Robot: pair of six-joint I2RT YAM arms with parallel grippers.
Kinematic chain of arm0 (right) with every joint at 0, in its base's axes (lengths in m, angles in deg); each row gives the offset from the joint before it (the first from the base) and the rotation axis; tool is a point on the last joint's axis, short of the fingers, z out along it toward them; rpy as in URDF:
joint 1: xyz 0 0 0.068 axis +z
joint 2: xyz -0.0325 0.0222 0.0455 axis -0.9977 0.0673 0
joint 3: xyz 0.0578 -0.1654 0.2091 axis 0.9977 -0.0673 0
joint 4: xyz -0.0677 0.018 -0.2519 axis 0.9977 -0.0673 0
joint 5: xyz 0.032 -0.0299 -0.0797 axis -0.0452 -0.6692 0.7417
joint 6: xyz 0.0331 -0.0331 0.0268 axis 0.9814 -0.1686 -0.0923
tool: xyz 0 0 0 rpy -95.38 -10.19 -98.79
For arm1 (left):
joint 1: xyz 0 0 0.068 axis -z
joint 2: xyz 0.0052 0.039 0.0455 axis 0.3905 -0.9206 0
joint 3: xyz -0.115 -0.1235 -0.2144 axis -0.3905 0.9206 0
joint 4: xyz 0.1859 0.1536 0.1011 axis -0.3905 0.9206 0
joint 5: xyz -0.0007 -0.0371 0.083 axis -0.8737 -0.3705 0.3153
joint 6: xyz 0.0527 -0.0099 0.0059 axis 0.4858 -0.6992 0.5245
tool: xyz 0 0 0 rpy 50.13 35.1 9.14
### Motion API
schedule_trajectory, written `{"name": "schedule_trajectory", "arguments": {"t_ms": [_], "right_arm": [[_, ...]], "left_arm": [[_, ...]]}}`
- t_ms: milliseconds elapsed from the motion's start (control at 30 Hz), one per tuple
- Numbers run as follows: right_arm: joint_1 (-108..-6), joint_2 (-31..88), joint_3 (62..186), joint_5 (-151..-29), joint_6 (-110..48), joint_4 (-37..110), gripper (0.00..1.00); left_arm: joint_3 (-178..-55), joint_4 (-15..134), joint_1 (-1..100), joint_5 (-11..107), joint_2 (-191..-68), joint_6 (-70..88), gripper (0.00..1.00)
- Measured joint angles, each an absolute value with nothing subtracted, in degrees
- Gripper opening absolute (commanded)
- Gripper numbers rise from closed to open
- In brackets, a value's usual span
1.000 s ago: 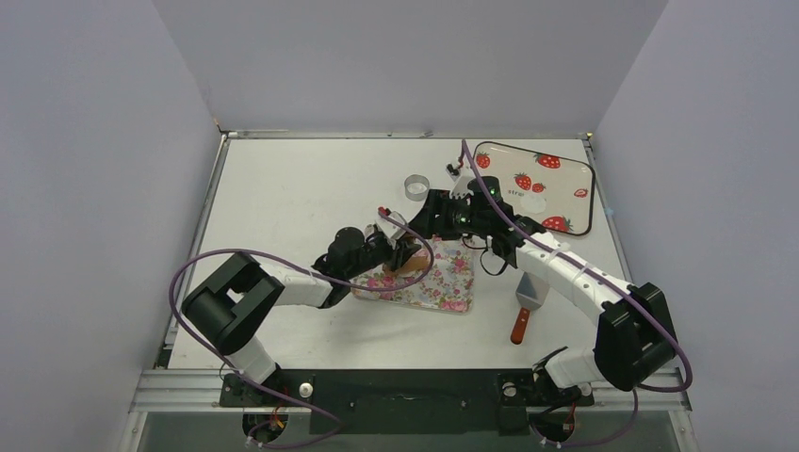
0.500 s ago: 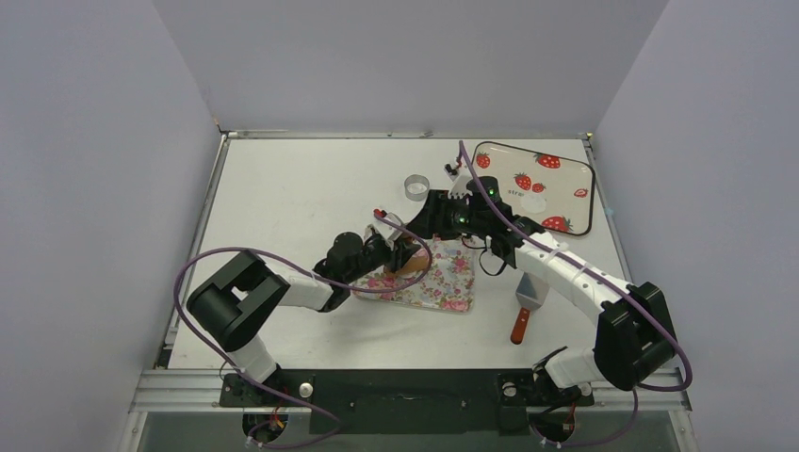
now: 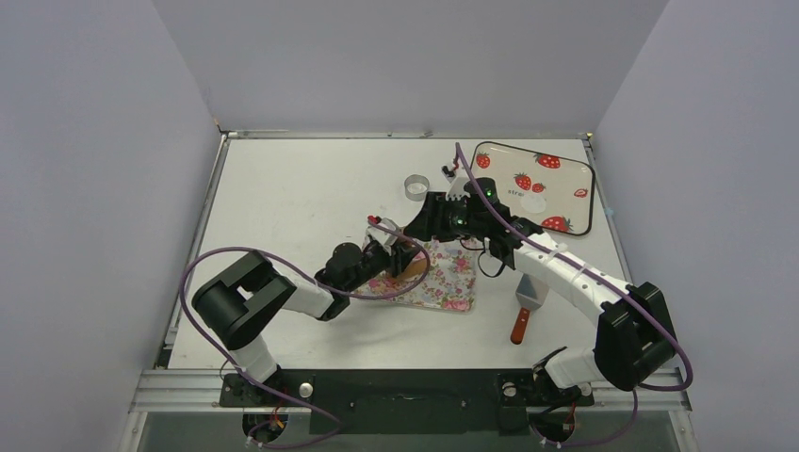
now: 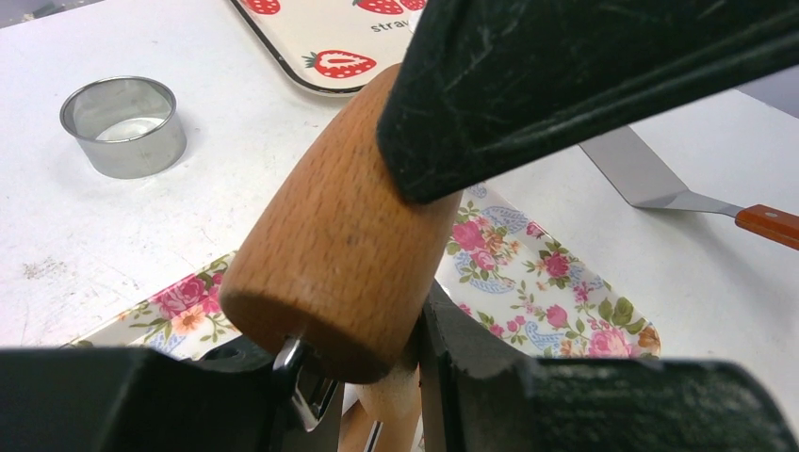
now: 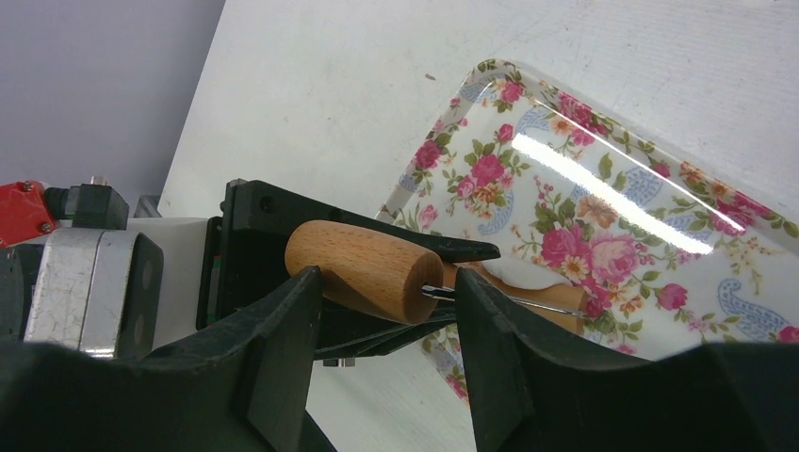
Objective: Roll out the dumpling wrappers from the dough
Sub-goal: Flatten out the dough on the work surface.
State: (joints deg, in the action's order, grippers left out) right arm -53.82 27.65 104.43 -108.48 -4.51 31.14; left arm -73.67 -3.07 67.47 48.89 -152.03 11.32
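My left pincer (image 4: 415, 254) is clamped tight on the handle of the wooden roller (image 4: 330, 245), held over the floral tray (image 5: 612, 217) on the table (image 3: 301, 188). The dough (image 5: 521, 272), a small white lump, sits against the roller just past that pincer's fingertips, over the tray. My right pincer (image 5: 384, 292) is closed on the roller's handle close by the left one, and one dumpling wrapper (image 3: 534, 201) lies on the strawberry tray (image 3: 565, 165) off to its right.
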Motion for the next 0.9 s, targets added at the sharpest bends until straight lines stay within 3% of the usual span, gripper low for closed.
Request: {"name": "schedule_trajectory", "arguments": {"t_ms": [900], "right_arm": [[-53.71, 24.85, 102.49, -108.39, -4.47, 29.04, 0.48]], "left_arm": [[-72.3, -5.28, 69.75, 49.42, -152.6, 11.97, 0.0]]}}
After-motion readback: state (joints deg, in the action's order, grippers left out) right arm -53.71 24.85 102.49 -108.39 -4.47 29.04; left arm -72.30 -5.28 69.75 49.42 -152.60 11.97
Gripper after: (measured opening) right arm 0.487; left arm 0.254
